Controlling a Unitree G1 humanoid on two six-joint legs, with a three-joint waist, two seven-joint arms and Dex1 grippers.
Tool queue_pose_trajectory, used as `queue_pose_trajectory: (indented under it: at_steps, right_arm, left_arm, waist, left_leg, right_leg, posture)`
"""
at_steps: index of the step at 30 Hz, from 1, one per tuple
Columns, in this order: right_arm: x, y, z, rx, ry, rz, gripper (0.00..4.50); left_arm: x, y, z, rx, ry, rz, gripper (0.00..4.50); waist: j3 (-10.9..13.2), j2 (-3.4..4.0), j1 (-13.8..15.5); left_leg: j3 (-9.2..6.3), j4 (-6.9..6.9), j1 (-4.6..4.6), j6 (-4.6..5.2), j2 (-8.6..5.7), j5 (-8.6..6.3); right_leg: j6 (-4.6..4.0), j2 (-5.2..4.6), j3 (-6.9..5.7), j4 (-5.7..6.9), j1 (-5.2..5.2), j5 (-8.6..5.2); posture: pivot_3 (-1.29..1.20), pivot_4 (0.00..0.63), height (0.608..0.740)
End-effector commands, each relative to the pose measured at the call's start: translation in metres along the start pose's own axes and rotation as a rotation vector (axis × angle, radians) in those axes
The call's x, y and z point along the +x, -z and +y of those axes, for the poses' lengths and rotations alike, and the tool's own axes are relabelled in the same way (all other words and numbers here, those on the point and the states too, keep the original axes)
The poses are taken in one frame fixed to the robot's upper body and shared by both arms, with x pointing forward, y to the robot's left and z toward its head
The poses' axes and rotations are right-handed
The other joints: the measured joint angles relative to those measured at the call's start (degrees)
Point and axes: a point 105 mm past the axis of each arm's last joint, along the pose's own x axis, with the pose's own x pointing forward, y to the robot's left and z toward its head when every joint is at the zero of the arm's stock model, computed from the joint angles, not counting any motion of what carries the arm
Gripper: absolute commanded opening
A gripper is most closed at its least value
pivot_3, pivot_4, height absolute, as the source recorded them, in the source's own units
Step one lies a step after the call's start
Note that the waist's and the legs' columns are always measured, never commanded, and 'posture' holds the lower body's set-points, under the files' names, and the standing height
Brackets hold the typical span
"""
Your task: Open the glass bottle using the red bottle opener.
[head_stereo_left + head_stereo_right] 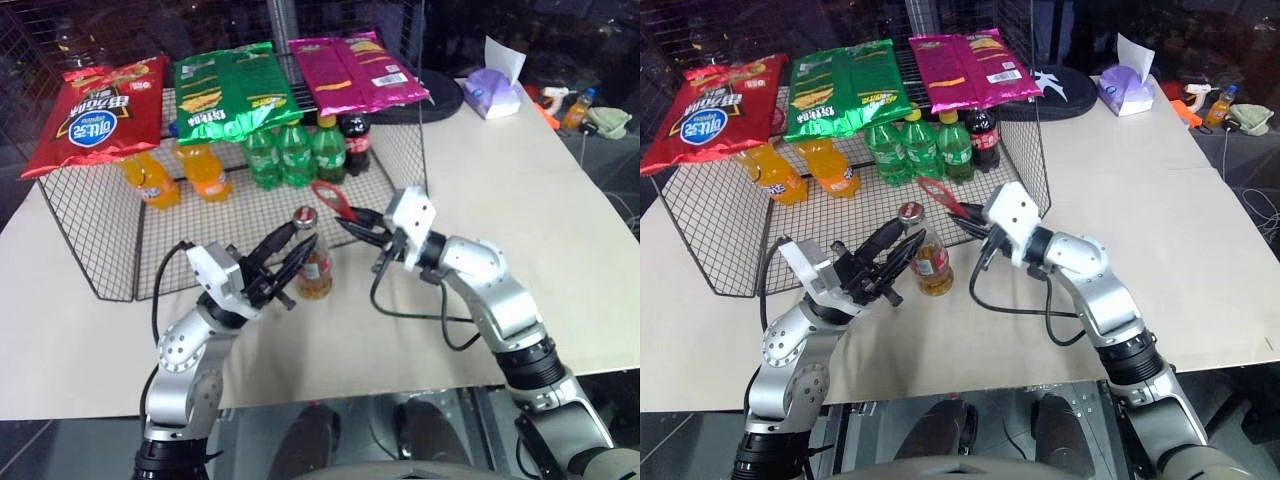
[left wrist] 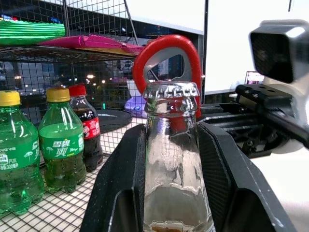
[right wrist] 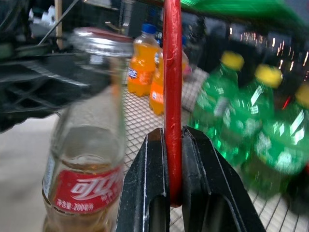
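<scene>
Two pincers (image 1: 283, 262) (image 1: 352, 217), one glass bottle (image 1: 313, 262)

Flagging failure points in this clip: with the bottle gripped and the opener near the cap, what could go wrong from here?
The red bottle opener is pinched edge-on by its handle in the right gripper; levering could twist it in the fingers. Its ring sits behind the cap, not yet hooked, so it could slip off. The left gripper holds the glass bottle around the body; prying could tip it and spill.
</scene>
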Motion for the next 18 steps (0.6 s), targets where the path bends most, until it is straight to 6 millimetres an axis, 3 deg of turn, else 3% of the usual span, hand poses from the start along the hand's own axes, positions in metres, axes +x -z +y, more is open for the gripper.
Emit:
queue_pose_trajectory:
  at_steps: [1,7,12,18]
  right_arm:
    - [0.0025,-0.0002,0.0021,-0.115,0.017,-0.043,0.00]
    - [0.0028,0.0017,0.0100,-0.334,-0.063,-0.080,0.00]
    - [-0.0003,0.0056,0.0056,-0.513,-0.027,-0.134,0.00]
    - [0.0083,0.0051,0.0012,-0.607,-0.007,-0.181,0.00]
  left_arm:
    - [-0.0022,0.0088,-0.0013,0.004,0.004,0.048,1.06]
    - [-0.0014,0.0089,0.0013,0.007,-0.007,0.048,1.06]
    - [-0.0007,0.0100,0.0007,-0.003,-0.032,0.044,1.06]
    - [0.0004,0.0114,0.0001,-0.008,-0.030,0.047,1.06]
  waist:
    - [0.00,0.00,-0.01]
    - [0.00,0.01,-0.01]
    - [-0.01,0.01,-0.10]
    - [-0.01,0.01,-0.11]
  left_leg:
    - [0.00,0.00,0.00,0.00,0.00,0.00]
    - [0.02,0.00,0.04,-0.01,0.00,0.00]
    - [0.04,0.00,0.15,-0.01,0.00,0.00]
    - [0.13,-0.05,0.51,0.00,0.01,0.00]
  right_leg:
    - [0.00,0.00,0.00,0.00,0.00,0.00]
    - [0.00,0.01,0.01,0.01,0.02,0.00]
    - [0.00,0.02,0.02,0.02,0.13,0.00]
    - [0.00,0.04,0.11,0.02,0.40,0.00]
  posture:
    - [0.00,0.150,0.740]
    - [0.00,0.150,0.740]
    - [0.00,0.150,0.740]
    - [0.00,0.150,0.740]
